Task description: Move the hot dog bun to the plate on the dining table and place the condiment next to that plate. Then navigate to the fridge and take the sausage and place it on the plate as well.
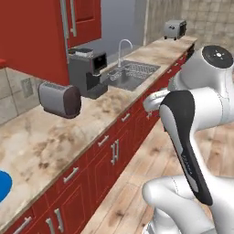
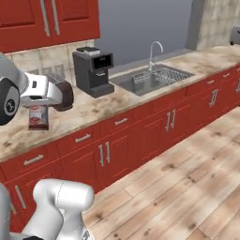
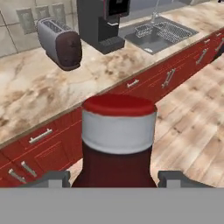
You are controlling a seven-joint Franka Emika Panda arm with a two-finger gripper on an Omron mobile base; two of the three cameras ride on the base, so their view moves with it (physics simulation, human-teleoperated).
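The condiment (image 3: pixel 117 144), a dark reddish-brown bottle with a red cap and a pale band below it, stands upright between my gripper's (image 3: pixel 113 178) two dark fingertips (image 3: pixel 52 178), which are shut on its body. In the right base view the same condiment (image 2: pixel 38 117) hangs under my hand at the left, held in the air seen against the counter's marble top. The hand is above floor level, just off the counter's front edge.
A marble-topped counter (image 1: pixel 55 137) with red cabinets runs along the left. On it stand a grey toaster (image 1: pixel 59 98), a black coffee machine (image 1: pixel 89 71), a sink with faucet (image 1: pixel 132 73) and a blue plate (image 1: pixel 2 185). Wooden floor (image 2: pixel 187 187) lies open to the right.
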